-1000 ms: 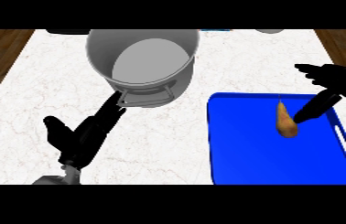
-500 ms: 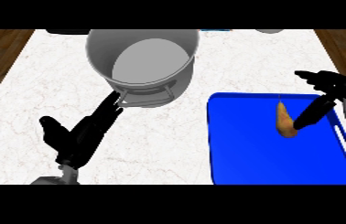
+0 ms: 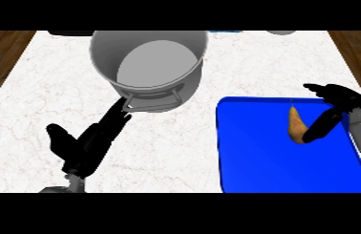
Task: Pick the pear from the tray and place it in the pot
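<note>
The pear (image 3: 296,124) is lying on the blue tray (image 3: 268,156) over at the right. The right hand (image 3: 331,109) is just beside it, fingers spread, gripping nothing. The grey pot (image 3: 152,66) sits far left; the left hand (image 3: 84,142) rests open, fingertips by the pot's handle.

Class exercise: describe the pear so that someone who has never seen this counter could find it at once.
Find the blue tray on the right of the white marble counter. The pear lies near its back edge, beside the right robot hand. It is the only thing on the tray: small, orange-tan and tapered.
</note>
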Motion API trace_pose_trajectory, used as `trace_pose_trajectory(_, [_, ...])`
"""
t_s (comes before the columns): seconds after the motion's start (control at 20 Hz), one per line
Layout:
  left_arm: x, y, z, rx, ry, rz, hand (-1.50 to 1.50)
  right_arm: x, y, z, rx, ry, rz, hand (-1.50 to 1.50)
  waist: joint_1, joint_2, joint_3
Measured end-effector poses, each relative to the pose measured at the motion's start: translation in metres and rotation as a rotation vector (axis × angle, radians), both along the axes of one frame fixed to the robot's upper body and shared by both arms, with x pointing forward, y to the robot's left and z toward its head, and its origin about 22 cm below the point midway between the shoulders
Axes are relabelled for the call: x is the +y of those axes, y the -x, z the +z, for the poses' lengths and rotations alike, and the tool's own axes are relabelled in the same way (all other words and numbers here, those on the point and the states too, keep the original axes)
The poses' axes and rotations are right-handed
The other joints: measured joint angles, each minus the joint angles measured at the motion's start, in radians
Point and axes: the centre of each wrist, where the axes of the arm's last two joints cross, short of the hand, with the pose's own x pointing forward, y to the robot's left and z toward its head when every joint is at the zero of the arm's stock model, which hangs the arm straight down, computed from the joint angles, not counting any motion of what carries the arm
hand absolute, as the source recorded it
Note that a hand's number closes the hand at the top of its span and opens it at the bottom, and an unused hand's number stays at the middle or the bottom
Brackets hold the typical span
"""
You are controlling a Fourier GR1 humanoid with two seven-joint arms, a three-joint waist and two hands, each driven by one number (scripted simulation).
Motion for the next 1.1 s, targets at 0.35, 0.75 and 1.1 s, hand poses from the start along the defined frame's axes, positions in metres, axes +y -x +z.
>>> trace_pose_trajectory(0.35, [-0.004,-0.005,0.003,-0.003,-0.001,0.003,0.00,-0.002,-0.001,-0.019,0.015,0.003,-0.001,-1.50,0.000,0.000,0.000])
trace_pose_trajectory(0.75, [0.001,0.002,0.000,-0.003,-0.003,0.006,0.00,-0.001,0.001,-0.046,0.029,0.007,-0.005,-1.50,0.003,-0.001,-0.001])
trace_pose_trajectory(1.1, [0.001,0.002,0.003,0.001,-0.009,0.008,0.00,-0.005,0.001,-0.055,-0.011,-0.053,0.022,1.50,-0.002,-0.005,-0.008])
